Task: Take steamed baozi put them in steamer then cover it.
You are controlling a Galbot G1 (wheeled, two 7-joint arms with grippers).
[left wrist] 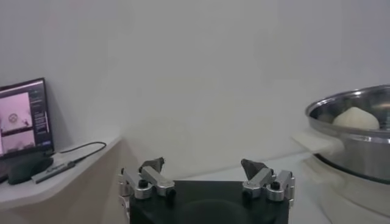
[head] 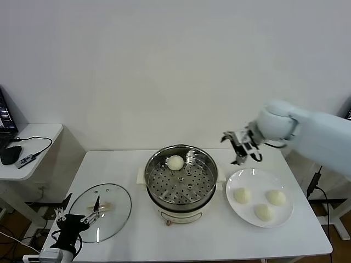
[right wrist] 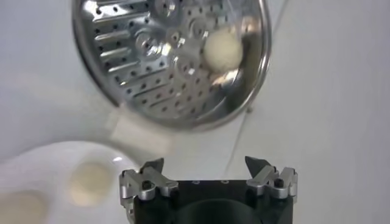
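Baozi (head: 175,162) in steamer (head: 181,176); right gripper (head: 242,147) beside, empty, jaws apart.

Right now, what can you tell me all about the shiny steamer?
The steamer is a round, shiny steel basket with a flat bottom full of little holes. It sits upright in a cream-white pot base in the middle of the table. Its lid is off, lying to the left. One baozi rests inside, near the back wall. No gripper touches it.
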